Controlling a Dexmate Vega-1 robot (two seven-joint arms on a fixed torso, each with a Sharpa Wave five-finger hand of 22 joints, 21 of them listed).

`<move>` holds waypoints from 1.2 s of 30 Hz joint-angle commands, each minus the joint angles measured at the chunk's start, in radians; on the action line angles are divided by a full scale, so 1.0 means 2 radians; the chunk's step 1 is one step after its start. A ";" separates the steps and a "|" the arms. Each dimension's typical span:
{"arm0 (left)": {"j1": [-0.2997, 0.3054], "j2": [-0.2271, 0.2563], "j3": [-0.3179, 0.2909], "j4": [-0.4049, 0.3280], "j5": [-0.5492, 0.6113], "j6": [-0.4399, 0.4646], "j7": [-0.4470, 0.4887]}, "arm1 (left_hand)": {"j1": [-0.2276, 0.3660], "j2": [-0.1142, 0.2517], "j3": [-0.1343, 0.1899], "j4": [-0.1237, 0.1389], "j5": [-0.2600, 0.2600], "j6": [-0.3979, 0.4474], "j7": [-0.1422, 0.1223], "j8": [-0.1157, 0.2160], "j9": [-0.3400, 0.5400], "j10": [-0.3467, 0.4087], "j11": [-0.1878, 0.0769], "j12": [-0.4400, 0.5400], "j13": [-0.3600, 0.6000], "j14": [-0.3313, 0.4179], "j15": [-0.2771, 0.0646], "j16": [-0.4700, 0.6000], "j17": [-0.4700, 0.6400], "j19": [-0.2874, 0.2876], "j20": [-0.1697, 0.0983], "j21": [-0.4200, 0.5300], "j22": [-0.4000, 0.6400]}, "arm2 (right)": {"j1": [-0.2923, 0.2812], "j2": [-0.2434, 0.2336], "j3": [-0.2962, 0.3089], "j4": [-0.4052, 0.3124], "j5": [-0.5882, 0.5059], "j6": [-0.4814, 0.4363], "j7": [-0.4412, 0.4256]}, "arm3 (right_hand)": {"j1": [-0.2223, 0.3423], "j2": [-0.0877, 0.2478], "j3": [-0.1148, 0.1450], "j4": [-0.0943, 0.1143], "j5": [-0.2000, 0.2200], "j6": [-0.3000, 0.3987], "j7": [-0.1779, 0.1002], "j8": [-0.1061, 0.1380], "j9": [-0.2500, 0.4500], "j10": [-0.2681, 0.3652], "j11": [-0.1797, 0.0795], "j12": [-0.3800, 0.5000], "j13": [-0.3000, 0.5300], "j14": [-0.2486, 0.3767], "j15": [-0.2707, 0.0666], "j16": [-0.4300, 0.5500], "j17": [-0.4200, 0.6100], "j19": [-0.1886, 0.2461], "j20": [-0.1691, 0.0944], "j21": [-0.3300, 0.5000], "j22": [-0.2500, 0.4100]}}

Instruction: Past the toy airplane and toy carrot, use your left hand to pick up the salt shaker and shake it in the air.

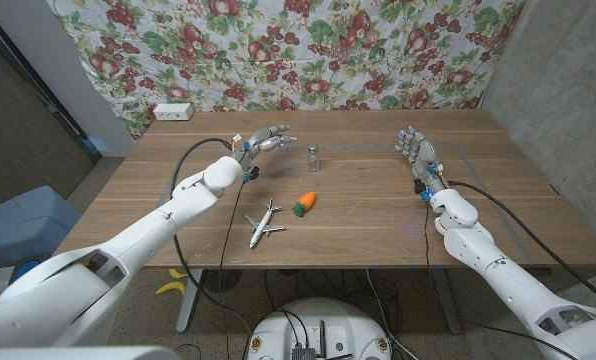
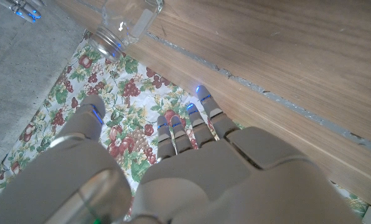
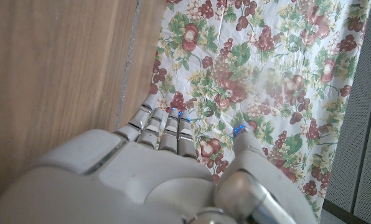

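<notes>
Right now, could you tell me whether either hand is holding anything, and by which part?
Nothing is held. The left hand is open, short of the salt shaker; the right hand is open over the table.

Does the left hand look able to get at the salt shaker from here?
Probably yes: the left hand hovers open beside the salt shaker, with bare table between them; the toy airplane and toy carrot lie nearer the robot.

Wooden table [image 1: 378, 200], plank top, pale brown. Behind it, a hanging cloth [image 1: 308, 50] printed with red fruit and green leaves on white. Grey concrete wall [image 1: 563, 90] to one side. Small white box [image 1: 174, 112] at the table's far corner. Grey floor; yellow object [image 1: 172, 283] under the table.
</notes>
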State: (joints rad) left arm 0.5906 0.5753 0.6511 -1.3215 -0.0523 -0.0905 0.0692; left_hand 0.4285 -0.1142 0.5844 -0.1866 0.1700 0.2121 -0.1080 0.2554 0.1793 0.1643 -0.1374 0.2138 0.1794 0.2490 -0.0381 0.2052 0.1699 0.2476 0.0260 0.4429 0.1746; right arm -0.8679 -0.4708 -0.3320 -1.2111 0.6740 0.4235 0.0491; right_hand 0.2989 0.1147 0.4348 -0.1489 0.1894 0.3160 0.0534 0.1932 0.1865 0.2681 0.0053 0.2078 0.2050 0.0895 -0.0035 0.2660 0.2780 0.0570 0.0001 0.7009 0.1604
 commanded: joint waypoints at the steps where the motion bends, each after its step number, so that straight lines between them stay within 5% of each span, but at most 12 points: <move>1: -0.009 -0.005 0.009 0.007 0.012 0.002 -0.004 | 0.015 -0.006 -0.004 -0.001 0.003 0.011 -0.006 0.005 0.001 0.010 -0.002 0.002 0.002 0.012 -0.040 0.003 0.002 0.011 -0.005 -0.001 0.003 | -0.001 0.000 0.000 0.000 -0.001 0.000 -0.002 | 0.001 0.005 -0.003 0.000 0.000 0.006 0.000 0.004 0.001 0.004 0.002 0.000 0.000 0.004 0.000 0.000 -0.001 0.005 0.001 -0.001 0.003; 36: -0.026 -0.014 0.038 0.007 0.051 0.030 -0.009 | 0.081 -0.028 -0.027 0.001 0.012 0.051 -0.020 0.014 0.001 0.058 -0.029 0.001 0.003 0.049 -0.061 0.000 0.002 0.043 -0.019 -0.007 0.003 | -0.009 0.001 0.005 0.002 0.005 0.011 0.001 | 0.000 0.007 -0.005 0.000 0.001 0.007 0.002 0.003 0.001 0.005 0.002 -0.001 0.000 0.005 0.000 -0.001 -0.007 0.011 0.000 -0.017 0.003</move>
State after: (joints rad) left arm 0.5457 0.5515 0.7124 -1.3022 0.0304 -0.0510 0.0520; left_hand 0.5740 -0.1685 0.5381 -0.1841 0.1835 0.2990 -0.1483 0.2778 0.1791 0.2644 -0.1912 0.2160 0.1793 0.3343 -0.0411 0.2051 0.1697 0.3240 -0.0142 0.4351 0.1745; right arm -0.8767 -0.4676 -0.3267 -1.2039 0.6791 0.4379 0.0509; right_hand 0.2882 0.1253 0.4278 -0.1475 0.1894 0.3213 0.0587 0.1932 0.1866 0.2716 0.0089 0.2078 0.2051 0.0895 -0.0035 0.2660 0.2645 0.0714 0.0000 0.6692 0.1604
